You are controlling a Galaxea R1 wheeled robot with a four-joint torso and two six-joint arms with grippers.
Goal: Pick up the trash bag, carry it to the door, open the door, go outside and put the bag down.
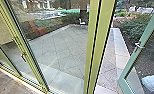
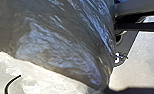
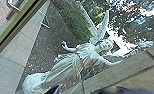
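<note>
- Paved yard (image 1: 65, 47) is seen through tall glass panes set in a yellow-green frame (image 1: 91, 50), with shrubs (image 1: 136, 25) beyond; a strip of indoor floor (image 1: 8, 83) is seen at the head view's lower left.
- Beside that frame, the door (image 1: 123, 82) is swung open, its handle (image 1: 138, 45) untouched as far as can be seen, and paving is shown through the gap.
- Behind glass, a white winged statue (image 3: 79, 57) is caught in the right wrist view.
- Close by the left wrist, a large dark, glossy, creased film is seen, taken to be the trash bag (image 2: 65, 47); paler, clearer plastic (image 2: 43, 77) is seen along its edge.
- How far open the left tool is, and whether the bag is gripped by it, cannot be told; nor can the state of the right tool.
- Thin, soft, slippery film is to be expected: fairly light, easily shifted in shape, and easily torn if snagged on the frame or handle.
- It is best held by the gathered neck, where several folds can be pinched together; a single loose layer is better avoided.
</note>
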